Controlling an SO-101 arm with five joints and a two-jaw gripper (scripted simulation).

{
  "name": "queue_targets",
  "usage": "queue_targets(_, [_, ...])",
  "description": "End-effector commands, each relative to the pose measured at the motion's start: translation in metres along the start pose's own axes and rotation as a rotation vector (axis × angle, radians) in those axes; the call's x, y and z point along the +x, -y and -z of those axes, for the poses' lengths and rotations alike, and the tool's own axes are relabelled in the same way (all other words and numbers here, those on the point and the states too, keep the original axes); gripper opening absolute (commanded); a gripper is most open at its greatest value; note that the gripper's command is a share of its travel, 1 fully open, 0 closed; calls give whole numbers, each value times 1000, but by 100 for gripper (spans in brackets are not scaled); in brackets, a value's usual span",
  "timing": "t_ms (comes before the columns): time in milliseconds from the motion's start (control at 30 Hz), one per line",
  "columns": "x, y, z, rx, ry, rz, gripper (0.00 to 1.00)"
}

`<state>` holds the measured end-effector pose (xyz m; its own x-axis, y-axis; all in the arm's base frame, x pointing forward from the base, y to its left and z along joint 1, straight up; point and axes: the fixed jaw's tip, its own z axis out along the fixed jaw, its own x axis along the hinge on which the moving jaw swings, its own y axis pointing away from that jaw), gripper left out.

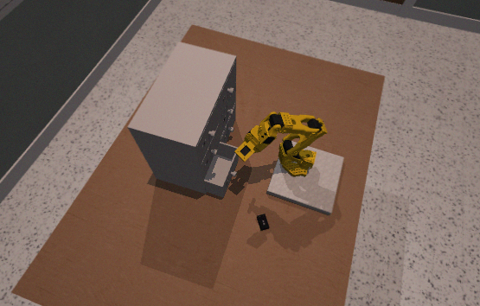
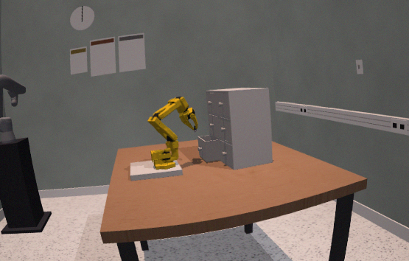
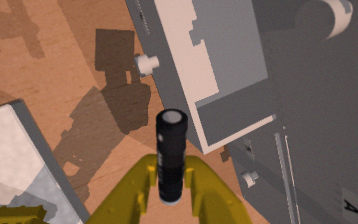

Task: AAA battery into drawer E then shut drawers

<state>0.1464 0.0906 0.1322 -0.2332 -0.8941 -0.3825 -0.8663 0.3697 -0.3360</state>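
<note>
My gripper (image 2: 195,129) (image 3: 171,167) is shut on the AAA battery (image 3: 171,142), a black cylinder with a pale end, held at its lower part in the wrist view. The fingertips are hidden in the top view. The chest (image 1: 184,91) (image 2: 250,125) (image 3: 325,100) stands upright. One bottom-row drawer (image 1: 224,169) (image 2: 209,149) (image 3: 237,50) is pulled out; its label is not legible, and no object shows on the visible part of its floor. The gripper hangs above the rim's height, just in front of this drawer. The other drawers look shut.
A small black block battery (image 1: 263,222) lies on the table on the near side in the top view. The arm's white base plate (image 1: 277,186) (image 2: 138,171) (image 3: 10,145) faces the chest. The open drawer's knob (image 1: 233,174) (image 2: 200,148) (image 3: 147,65) sticks out towards the arm.
</note>
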Motion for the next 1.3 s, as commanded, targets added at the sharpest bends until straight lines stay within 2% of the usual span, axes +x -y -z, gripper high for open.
queue_targets(0, [2, -4, -1, -11, -4, 59, 0])
queue_targets(500, [8, -6, -1, -12, -2, 425, 0])
queue_targets(567, [8, -6, -1, -12, -2, 425, 0])
queue_targets(1267, [15, -7, -2, -12, 1, 889, 0])
